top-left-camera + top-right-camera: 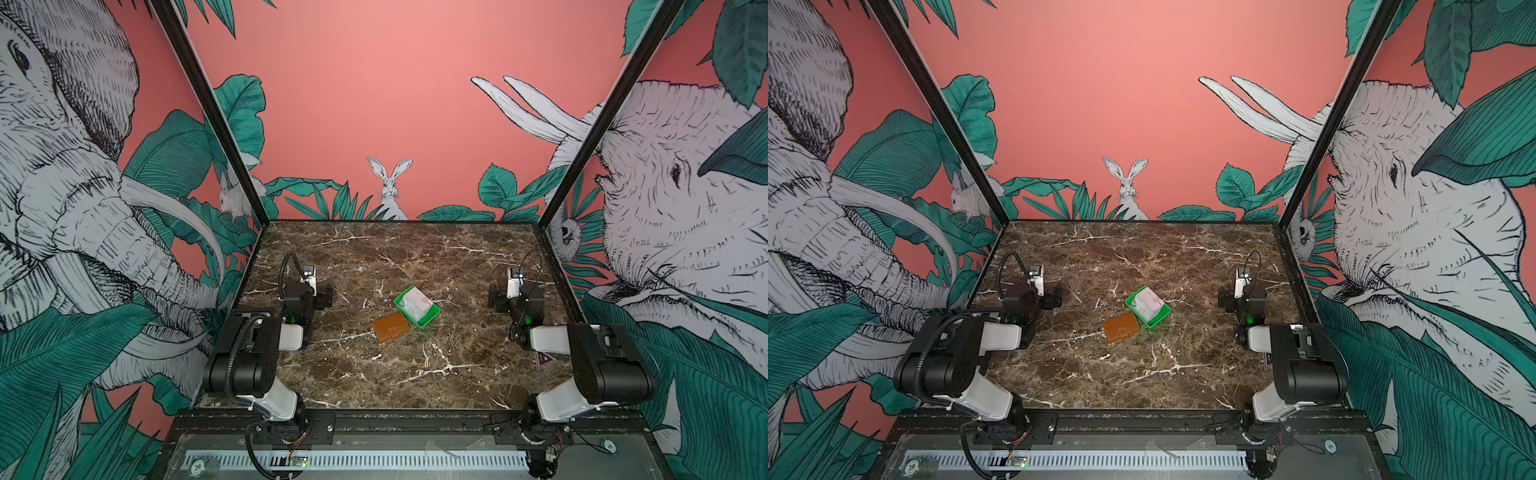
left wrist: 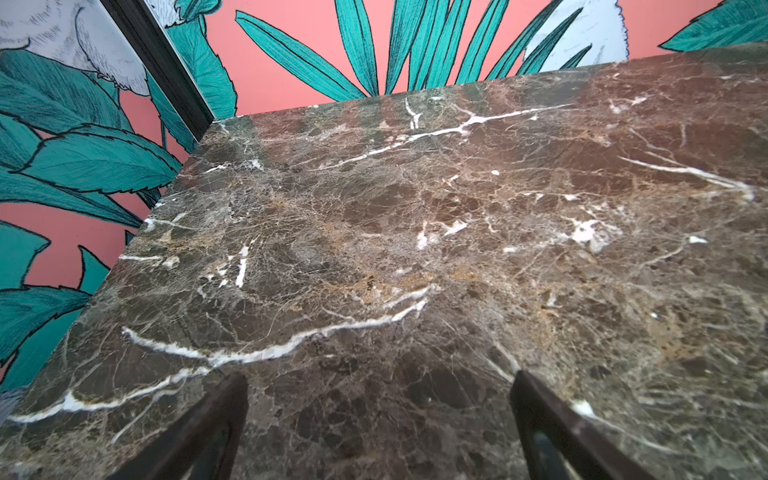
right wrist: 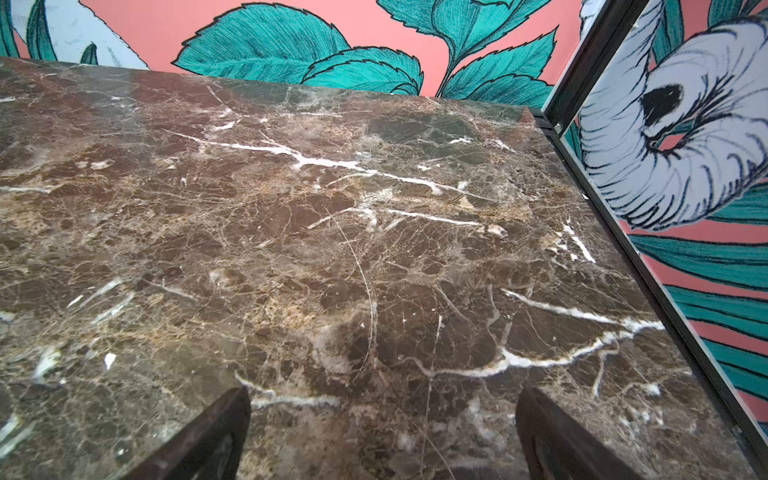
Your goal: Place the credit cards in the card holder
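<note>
Near the middle of the marble surface (image 1: 415,257), we see the credit cards (image 1: 417,302) stacked in the green tray (image 1: 430,319), with the tan card holder (image 1: 390,327) lying closed just beside it. Our left gripper (image 2: 378,380) and right gripper (image 3: 382,395) hang wide and empty by the side edges, well apart from both. We judge nothing done yet: opening the holder and loading every card remain.
</note>
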